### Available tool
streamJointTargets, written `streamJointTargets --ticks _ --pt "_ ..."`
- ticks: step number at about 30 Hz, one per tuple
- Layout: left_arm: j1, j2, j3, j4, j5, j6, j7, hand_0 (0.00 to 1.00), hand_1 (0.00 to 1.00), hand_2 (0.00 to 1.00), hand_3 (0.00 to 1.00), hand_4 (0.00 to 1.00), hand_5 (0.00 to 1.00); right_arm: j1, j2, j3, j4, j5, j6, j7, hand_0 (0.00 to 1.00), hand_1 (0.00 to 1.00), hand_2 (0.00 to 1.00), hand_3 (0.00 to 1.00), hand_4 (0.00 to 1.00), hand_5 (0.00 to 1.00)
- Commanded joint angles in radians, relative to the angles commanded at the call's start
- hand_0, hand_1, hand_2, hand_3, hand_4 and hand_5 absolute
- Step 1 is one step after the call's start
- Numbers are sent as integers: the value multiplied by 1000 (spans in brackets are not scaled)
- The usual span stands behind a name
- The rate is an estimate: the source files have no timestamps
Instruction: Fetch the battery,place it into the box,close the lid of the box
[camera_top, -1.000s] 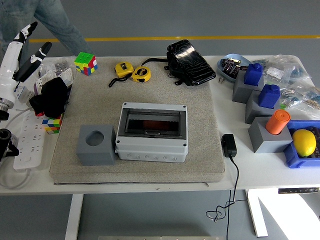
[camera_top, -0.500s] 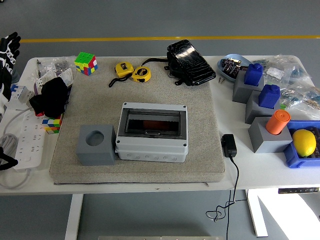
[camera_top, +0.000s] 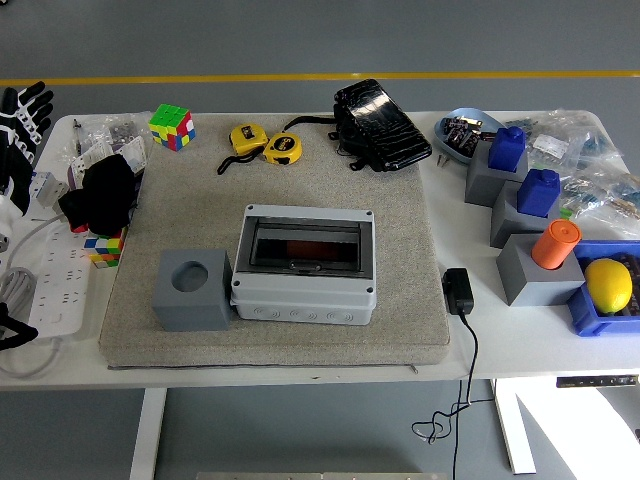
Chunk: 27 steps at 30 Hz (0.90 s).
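The grey box (camera_top: 305, 293) sits mid-mat, its dark see-through lid (camera_top: 305, 243) lying flat over it. Something reddish shows dimly through the lid. Several small dark, shiny parts lie in a light-blue dish (camera_top: 484, 120) at the back right. My left hand (camera_top: 22, 108), black and white, hovers at the far left edge with its fingers spread and holding nothing, far from the box and the dish. My right hand does not show.
A grey block with a round hole (camera_top: 192, 290) touches the box's left side. A Rubik's cube (camera_top: 171, 126), yellow tape measures (camera_top: 265, 143) and a black pouch (camera_top: 380, 112) line the back. Blue bottles on grey blocks (camera_top: 508, 160), an orange cylinder (camera_top: 555, 244), a lemon (camera_top: 608, 283) and a power adapter (camera_top: 458, 291) stand right; a power strip (camera_top: 55, 280) left.
The person behind the table's far left has left the picture. My left arm has drawn back toward the left edge, and its fingers now spread.
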<state>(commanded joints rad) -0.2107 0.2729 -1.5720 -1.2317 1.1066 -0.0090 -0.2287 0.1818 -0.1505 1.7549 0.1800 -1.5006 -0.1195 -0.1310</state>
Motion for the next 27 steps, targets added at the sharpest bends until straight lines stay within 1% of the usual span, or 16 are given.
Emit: streamJointTargets --ticks 6,19,27 --pt "2 3 -2 -1 -4 5 0 935 934 883 881 998 998 1 2 2 0 -1 0 0 841 786 765 823 998 998" --pt "1 -4 0 -7 -19 5 -7 937 930 885 879 998 998 3 5 1 0 3 0 1 841 786 765 823 998 998" --pt "1 -4 -3 -5 -23 6 -8 936 928 884 878 998 998 1 5 5 0 0 -1 0 841 786 765 823 998 998"
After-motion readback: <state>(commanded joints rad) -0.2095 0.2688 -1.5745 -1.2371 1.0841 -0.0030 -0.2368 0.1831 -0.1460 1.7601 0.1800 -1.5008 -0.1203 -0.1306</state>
